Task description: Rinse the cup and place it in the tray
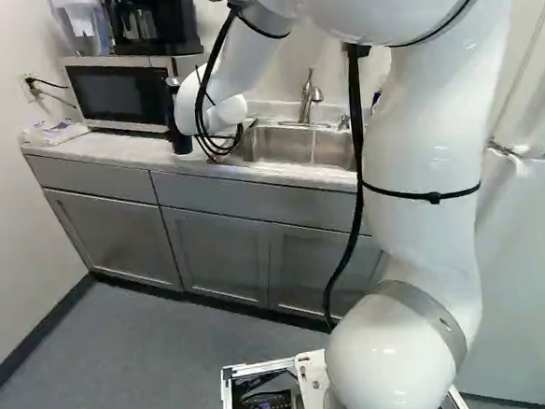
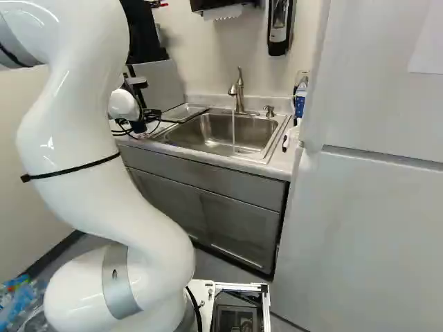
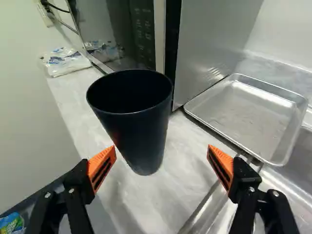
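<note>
Both fingers of your black, orange-padded gripper [image 3: 162,155] are spread, with the dark, tapered cup [image 3: 136,134] upright on the pale counter [image 3: 165,192] just ahead, nearer the left finger, left of the shallow metal tray [image 3: 243,114].

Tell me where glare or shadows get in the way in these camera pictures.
Wrist view: bright glare on the metal tray, reflections in the microwave door, and the inside of the dark cup too black to make out its bottom; a soft shadow lies on the countertop. Both base views: small bright highlights on the white arm.
</note>
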Tool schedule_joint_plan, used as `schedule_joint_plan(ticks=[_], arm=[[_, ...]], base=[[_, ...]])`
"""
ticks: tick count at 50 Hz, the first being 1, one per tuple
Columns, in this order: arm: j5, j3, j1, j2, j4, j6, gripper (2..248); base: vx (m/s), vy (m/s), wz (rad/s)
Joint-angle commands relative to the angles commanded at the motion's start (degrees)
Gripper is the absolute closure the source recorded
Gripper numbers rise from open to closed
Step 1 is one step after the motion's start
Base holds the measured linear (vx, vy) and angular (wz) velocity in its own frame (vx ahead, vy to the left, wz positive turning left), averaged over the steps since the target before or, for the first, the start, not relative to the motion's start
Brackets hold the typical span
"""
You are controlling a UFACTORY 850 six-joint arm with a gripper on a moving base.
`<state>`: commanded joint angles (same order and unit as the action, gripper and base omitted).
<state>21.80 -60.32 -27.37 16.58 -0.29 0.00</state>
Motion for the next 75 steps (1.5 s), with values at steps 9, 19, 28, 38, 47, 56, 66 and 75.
schedule_joint_plan(ticks=[9, 19, 28, 38, 47, 56, 66, 75], arm=[[3.2, -0.3, -0.4, 1.2, -0.6, 0.0, 3], [6.9, -0.5, -0.7, 2.5, -1.2, 0.0, 3], [10.3, -0.6, -0.9, 3.6, -1.8, 0.0, 3], [14.0, -0.5, -0.9, 4.6, -2.4, 0.0, 3], [17.0, -0.3, -0.9, 5.3, -2.9, 0.0, 3], [17.1, -0.4, -0.9, 5.4, -2.9, 0.0, 3], [17.1, -0.5, -1.0, 5.5, -2.9, 0.0, 3], [17.1, -0.6, -1.1, 5.5, -2.9, 0.0, 3]], base=[[0.0, 0.0, 0.0], [0.0, 0.0, 0.0], [0.0, 0.0, 0.0], [0.0, 0.0, 0.0], [0.0, 0.0, 0.0], [0.0, 0.0, 0.0], [0.0, 0.0, 0.0], [0.0, 0.0, 0.0]])
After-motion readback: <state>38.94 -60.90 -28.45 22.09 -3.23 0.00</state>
